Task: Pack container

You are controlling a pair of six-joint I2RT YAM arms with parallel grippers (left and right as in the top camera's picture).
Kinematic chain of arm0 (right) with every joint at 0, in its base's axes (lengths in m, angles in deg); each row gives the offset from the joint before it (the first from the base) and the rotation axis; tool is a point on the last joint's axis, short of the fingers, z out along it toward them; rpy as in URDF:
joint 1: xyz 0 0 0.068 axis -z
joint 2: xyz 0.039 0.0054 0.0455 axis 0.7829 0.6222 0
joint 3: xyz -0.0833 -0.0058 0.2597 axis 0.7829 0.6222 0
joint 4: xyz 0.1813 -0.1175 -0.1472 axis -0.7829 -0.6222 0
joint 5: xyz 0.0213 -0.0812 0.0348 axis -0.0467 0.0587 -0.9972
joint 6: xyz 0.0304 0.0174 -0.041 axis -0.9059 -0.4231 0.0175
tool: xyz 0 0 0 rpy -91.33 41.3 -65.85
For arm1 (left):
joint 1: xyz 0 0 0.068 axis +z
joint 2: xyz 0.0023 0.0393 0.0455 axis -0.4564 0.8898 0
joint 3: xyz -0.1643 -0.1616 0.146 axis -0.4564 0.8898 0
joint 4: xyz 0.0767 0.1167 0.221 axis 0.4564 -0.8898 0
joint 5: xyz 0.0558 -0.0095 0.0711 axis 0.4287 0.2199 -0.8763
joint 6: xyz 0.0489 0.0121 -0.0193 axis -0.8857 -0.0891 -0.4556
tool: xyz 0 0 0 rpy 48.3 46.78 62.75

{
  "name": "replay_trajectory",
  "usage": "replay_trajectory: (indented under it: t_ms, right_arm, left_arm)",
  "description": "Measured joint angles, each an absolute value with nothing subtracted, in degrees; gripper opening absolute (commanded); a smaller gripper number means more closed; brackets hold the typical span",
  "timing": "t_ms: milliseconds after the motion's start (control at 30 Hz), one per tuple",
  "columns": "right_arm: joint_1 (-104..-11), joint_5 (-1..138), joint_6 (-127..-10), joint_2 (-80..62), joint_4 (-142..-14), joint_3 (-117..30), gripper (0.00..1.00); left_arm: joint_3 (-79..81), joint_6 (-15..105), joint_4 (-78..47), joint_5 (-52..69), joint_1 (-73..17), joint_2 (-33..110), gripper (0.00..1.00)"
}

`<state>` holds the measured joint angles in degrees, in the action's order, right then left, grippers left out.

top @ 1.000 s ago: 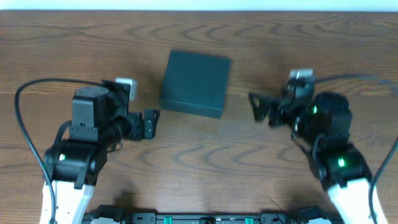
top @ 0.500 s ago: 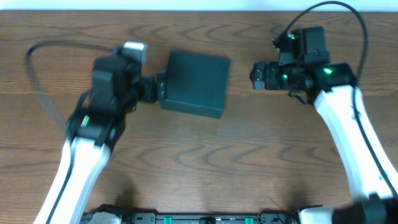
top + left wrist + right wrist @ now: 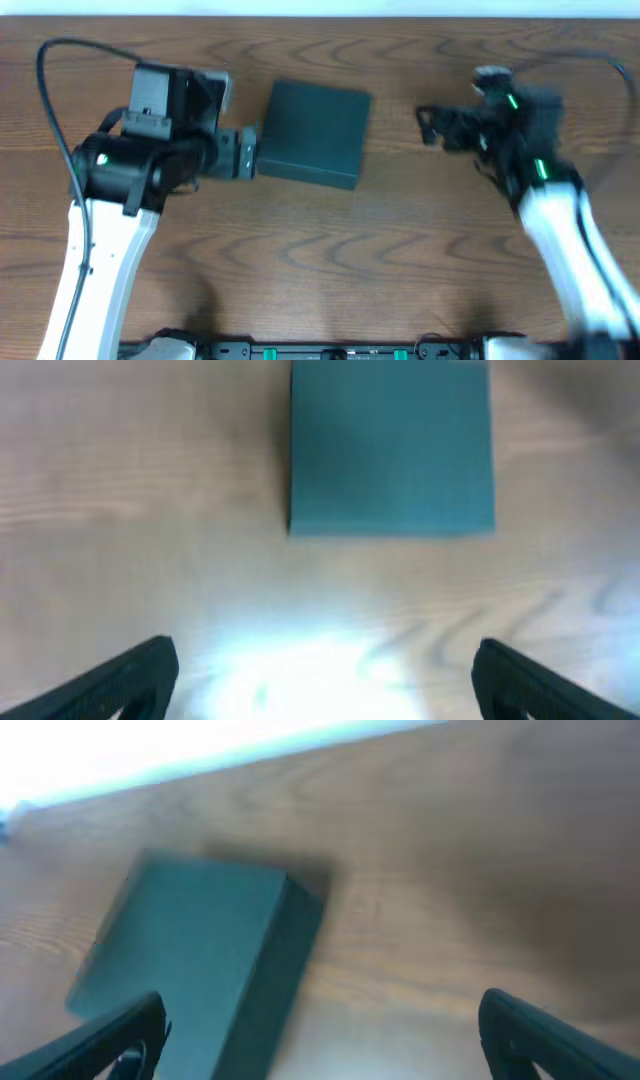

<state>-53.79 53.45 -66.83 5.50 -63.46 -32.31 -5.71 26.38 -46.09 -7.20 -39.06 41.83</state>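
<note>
While either side of the container (image 3: pixel 314 133), left arm (image 3: pixel 140 165), right arm (image 3: pixel 525 150): jaws apart, empty.

Teal container (image 3: pixel 314 133), brown woodgrain table (image 3: pixel 330 260)
Box is plain matte dark teal-green all over, tabletop's mid-brown with wavy darker grain.

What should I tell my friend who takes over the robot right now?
Left gripper: open, empty, pointing at the container's left side. Its wrist view shows bare table between the fingers and the box.
Right gripper: open, empty, off to the container's right, not touching it.
Container: flat on the table between the two arms, and it looks closed.
Done: nothing that shows; neither arm has grasped it.
Left: the whole packing job. Nothing to pack is in view.
</note>
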Motion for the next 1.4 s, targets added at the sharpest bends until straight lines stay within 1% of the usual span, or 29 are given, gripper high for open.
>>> replay_trajectory:
  t_ms: [67,133,233,267,333,367,400,433,467,500,533,567,600,667,733,833,867,900,933,1033,1133,1167,1200,1233,1300,1400]
  right_arm:
    - [-55.01,52.53,-66.59,16.78,-70.85,-46.92,0.99]
    - [-56.10,53.04,-65.85,25.04,-76.07,-63.59,0.99]
    - [-56.98,54.72,-64.60,31.73,-80.51,-89.32,0.99]
    - [-57.00,55.05,-64.18,32.34,-80.86,-95.28,0.99]
    - [-56.78,55.53,-63.77,33.39,-83.37,-109.36,0.99]
    - [-56.54,55.55,-63.68,33.63,-84.72,-112.62,0.99]
    - [-56.19,55.48,-63.33,34.27,-89.36,-116.18,0.99]
    - [-55.86,55.64,-62.81,35.62,-94.63,-117.62,0.99]
    - [-55.73,55.57,-62.57,36.69,-98.89,-117.84,0.99]
    - [-55.56,55.88,-61.58,39.58,-107.94,-118.06,0.94]
    - [-55.56,56.10,-60.91,42.31,-113.49,-117.69,0.89]
    - [-55.54,56.64,-60.03,45.98,-119.61,-116.79,0.82]
    - [-55.51,57.19,-58.92,49.39,-124.26,-115.70,0.77]
    - [-55.51,58.26,-57.58,55.82,-132.02,-113.23,0.75]
    - [-55.51,59.57,-56.05,59.58,-136.66,-110.96,0.76]
    - [-55.51,60.55,-55.14,52.28,-137.62,-110.93,0.79]
    - [-55.51,61.62,-54.98,44.98,-138.34,-111.17,0.79]
    - [-55.51,61.93,-54.94,41.70,-138.82,-111.63,0.80]
    - [-55.51,62.61,-54.87,35.01,-139.78,-112.27,0.80]
    - [-55.34,63.99,-54.76,20.39,-140.70,-112.66,0.80]
    - [-54.79,66.61,-55.07,6.66,-138.43,-106.21,0.83]
    - [-54.55,67.59,-55.27,2.86,-136.50,-102.41,0.86]
    - [-54.33,68.84,-55.25,-2.43,-133.38,-95.50,0.91]
    - [-53.44,69.73,-55.31,-6.65,-130.34,-88.90,0.99]
    - [-50.90,71.99,-55.42,-15.52,-120.92,-72.60,0.99]
    - [-44.65,72.53,-55.46,-24.64,-107.28,-53.43,0.99]
  left_arm:
    - [-5.67,26.77,-45.00,-8.27,-39.04,39.91,0.95]
    - [-5.67,27.10,-37.98,-11.85,-39.02,37.37,0.95]
    - [-7.97,25.83,-23.14,-17.71,-38.29,33.59,0.95]
    - [-10.15,25.00,-18.07,-18.39,-37.53,33.52,0.95]
    - [-16.95,23.71,-12.28,-18.08,-34.29,36.32,0.95]
    - [-20.10,23.56,-12.24,-17.45,-32.83,38.88,0.95]
    - [-25.36,23.60,-15.10,-15.83,-30.97,43.82,0.95]
    - [-29.45,23.65,-20.54,-13.69,-29.90,50.09,1.00]
    - [-31.27,23.58,-24.24,-12.09,-29.60,53.85,0.94]
    - [-34.50,23.65,-32.48,-9.60,-29.42,61.20,0.94]
    - [-35.09,23.69,-36.72,-8.09,-29.40,66.11,0.95]
    - [-35.31,23.63,-41.77,-6.48,-29.42,71.45,0.97]
    - [-34.72,23.52,-46.07,-5.19,-29.46,75.71,0.95]
    - [-32.47,22.93,-53.37,-3.61,-29.64,83.01,0.95]
    - [-30.76,21.86,-59.19,-2.76,-29.90,84.52,0.95]
    - [-31.00,21.44,-59.86,-2.43,-30.01,73.74,0.95]
    - [-31.75,21.40,-59.99,-2.52,-30.01,66.35,0.96]
    - [-32.51,21.35,-60.15,-2.58,-30.01,62.55,0.95]
    - [-33.15,21.22,-60.23,-3.55,-30.01,55.73,0.95]
    - [-33.69,21.03,-60.82,-6.61,-30.05,41.79,0.95]
    - [-29.04,20.81,-60.28,-9.95,-30.05,28.30,0.95]
    - [-26.06,20.81,-59.56,-11.04,-30.05,24.43,0.95]
    - [-23.51,20.83,-59.19,-12.09,-30.05,21.70,0.95]
    - [-18.09,21.27,-57.39,-14.34,-30.05,17.20,0.95]
    - [-10.20,23.28,-52.83,-17.84,-30.05,12.56,0.95]
    - [-0.84,26.60,-43.03,-19.94,-30.05,10.25,0.95]
